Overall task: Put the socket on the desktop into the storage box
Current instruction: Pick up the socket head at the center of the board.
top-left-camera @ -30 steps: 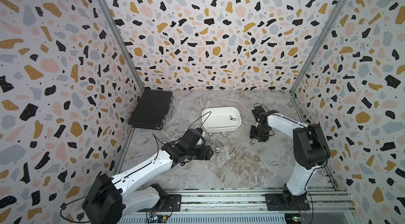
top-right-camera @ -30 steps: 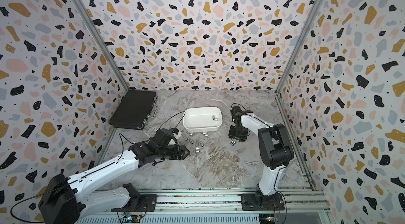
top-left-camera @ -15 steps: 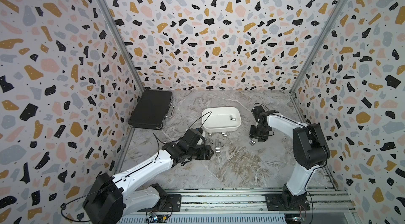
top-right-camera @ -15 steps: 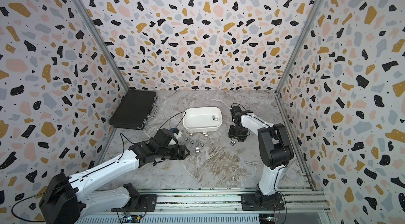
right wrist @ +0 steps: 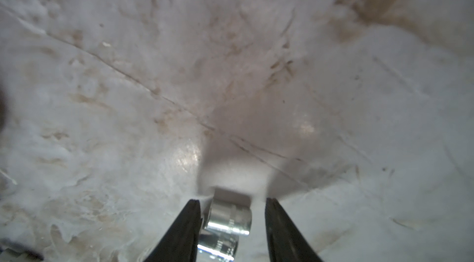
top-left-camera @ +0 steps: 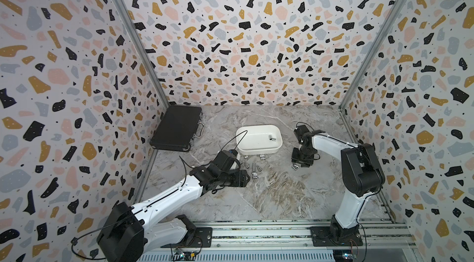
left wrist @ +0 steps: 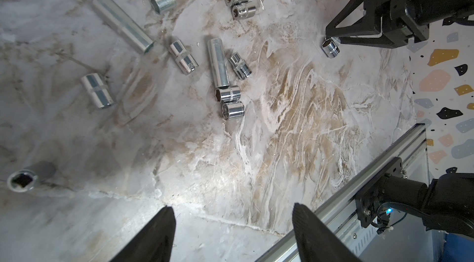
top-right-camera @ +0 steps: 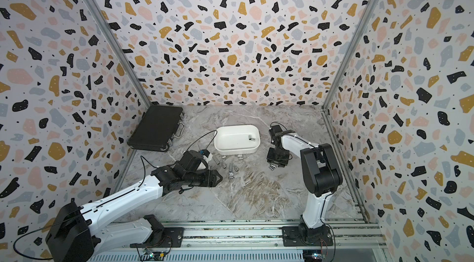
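While the right gripper (right wrist: 232, 200) sits tips-down on the desktop (top-left-camera: 282, 196), its fingers straddle one small socket (right wrist: 228, 218) lying on its side. One finger (right wrist: 189, 222) is at or nearly at the socket and there is a visible gap on the other side, so the fingers are apart, not clamped. The socket rests on the marble, not lifted. In the left wrist view that socket (left wrist: 331, 47) sits right at the black tips.

In both top views this spot is on the right arm's side of the box (top-left-camera: 259, 149), near its front corner but apart from it. The box holds a second socket (top-left-camera: 272, 137) near its right-arm end, lying flat.

The loose sockets (left wrist: 218, 62) lie scattered on the desktop just in front of the box, eleven countable in the left wrist view, some of them long, and some touch in pairs.

The left gripper (left wrist: 233, 207) hangs low on the near side of that scatter, pointing towards it. Its fingers are wide apart with nothing between them and touch no socket.

The black case (top-left-camera: 177, 130) lies closed at the back on the left arm's side, against the wall and well apart from the box.
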You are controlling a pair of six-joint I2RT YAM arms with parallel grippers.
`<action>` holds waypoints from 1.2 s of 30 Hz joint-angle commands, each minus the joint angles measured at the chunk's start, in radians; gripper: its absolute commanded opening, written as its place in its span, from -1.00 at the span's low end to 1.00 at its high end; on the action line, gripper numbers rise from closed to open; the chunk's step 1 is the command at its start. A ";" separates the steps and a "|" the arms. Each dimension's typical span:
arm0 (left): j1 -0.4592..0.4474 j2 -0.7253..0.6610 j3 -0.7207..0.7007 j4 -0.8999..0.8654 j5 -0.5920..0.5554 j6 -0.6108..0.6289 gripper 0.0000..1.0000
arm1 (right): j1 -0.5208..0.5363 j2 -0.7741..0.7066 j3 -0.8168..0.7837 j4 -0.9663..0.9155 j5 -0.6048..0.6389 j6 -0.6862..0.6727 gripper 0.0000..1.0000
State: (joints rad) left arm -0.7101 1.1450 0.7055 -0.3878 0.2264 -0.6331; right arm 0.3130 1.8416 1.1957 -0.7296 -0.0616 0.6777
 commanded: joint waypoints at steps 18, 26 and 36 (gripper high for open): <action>-0.007 -0.009 -0.005 0.019 -0.015 -0.007 0.52 | -0.005 -0.011 -0.031 0.012 -0.017 0.026 -0.47; -0.008 -0.011 0.001 0.013 -0.032 -0.014 0.52 | -0.005 -0.067 -0.023 -0.002 -0.014 0.016 -0.48; 0.002 0.004 0.050 -0.048 -0.102 -0.008 0.52 | 0.008 -0.121 0.063 -0.062 -0.010 -0.025 -0.48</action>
State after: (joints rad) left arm -0.7136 1.1450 0.7151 -0.4133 0.1616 -0.6441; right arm 0.3103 1.7599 1.1992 -0.7483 -0.0750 0.6777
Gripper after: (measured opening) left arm 0.761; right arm 0.266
